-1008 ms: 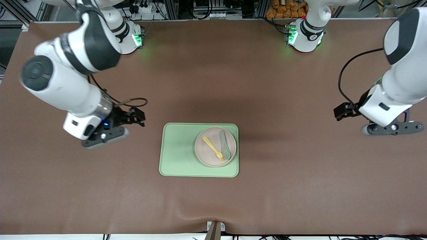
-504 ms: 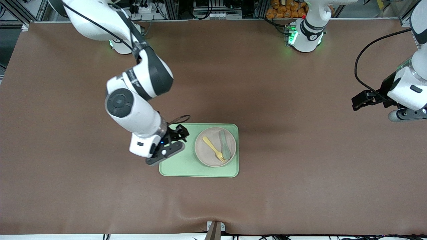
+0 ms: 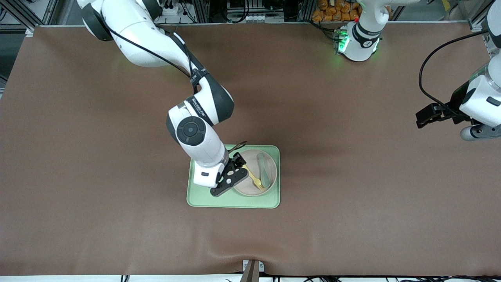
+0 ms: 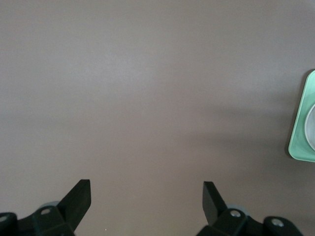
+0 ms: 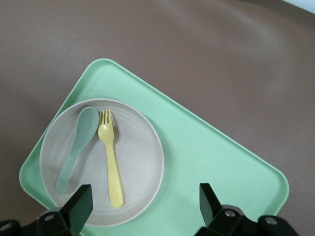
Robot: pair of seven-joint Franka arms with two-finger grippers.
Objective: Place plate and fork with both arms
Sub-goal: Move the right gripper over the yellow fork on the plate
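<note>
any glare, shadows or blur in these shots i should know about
Front view: even overhead light, soft shadow bands on the brown table beside the tray, green base lights glowing, nothing blurred. Left wrist view: faint shadow bands across bare table, the left gripper fingers dark silhouettes. Right wrist view: sharp, no glare on the plate; fork and spoon crisp.

We reach our right arm (image 3: 164, 51) out from its base, elbow bent, wrist pointing down, right gripper (image 3: 235, 172) low with its fingers (image 5: 78, 206) spread wide. Our left arm (image 3: 483, 100) waits at its own end, left gripper (image 3: 426, 115) hanging with fingers (image 4: 78, 196) wide apart.
</note>
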